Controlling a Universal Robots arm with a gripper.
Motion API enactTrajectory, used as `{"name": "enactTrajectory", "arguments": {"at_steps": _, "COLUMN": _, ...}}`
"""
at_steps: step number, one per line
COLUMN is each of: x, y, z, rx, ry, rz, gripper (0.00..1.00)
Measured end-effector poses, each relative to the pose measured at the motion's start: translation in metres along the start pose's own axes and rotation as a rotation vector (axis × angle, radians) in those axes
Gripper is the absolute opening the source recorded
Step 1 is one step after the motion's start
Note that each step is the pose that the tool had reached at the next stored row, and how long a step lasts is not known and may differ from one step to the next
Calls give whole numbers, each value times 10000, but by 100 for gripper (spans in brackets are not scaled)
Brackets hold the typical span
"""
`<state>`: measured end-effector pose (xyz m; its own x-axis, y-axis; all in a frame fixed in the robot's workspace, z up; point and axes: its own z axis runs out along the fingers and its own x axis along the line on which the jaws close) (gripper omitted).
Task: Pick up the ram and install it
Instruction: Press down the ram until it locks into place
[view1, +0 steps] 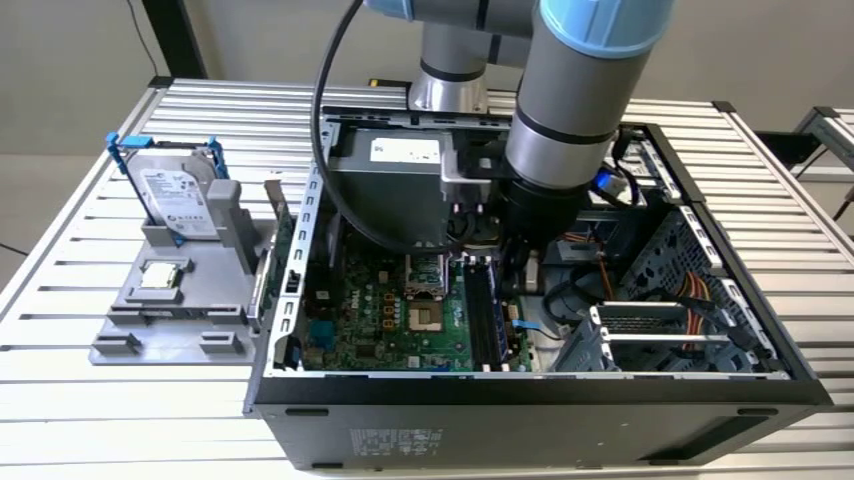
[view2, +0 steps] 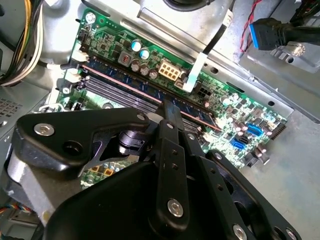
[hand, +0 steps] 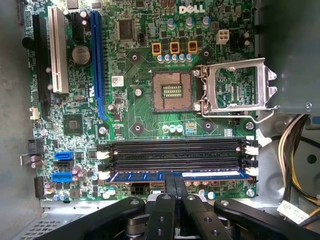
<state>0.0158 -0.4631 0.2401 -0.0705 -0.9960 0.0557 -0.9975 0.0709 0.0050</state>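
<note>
The ram (hand: 135, 176) is a long blue-green stick with dark chips, standing in the outermost of the black memory slots (hand: 175, 152) on the green motherboard; it also runs slantwise in the second wrist view (view2: 125, 82). My gripper (hand: 175, 181) is shut, its black fingertips together at the ram's upper edge near mid-length, seen in both wrist views (view2: 166, 106). I cannot tell whether they press on it. In the exterior view the gripper (view1: 513, 275) reaches down inside the open computer case, over the slots (view1: 487, 315).
The open CPU socket (hand: 172, 92) with its raised metal lid (hand: 235, 87) lies beside the slots. Cable bundles (hand: 295, 150) and a drive cage (view1: 667, 330) crowd the case. Outside, a grey fixture (view1: 160, 335) carries a blue-framed hard drive (view1: 174, 185) and a silver CPU chip (view1: 160, 275).
</note>
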Motion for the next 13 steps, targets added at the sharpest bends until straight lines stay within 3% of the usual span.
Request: {"name": "enactTrajectory", "arguments": {"at_steps": 13, "x": -9, "y": 0, "z": 128, "rx": 0, "ry": 0, "rz": 0, "gripper": 0}}
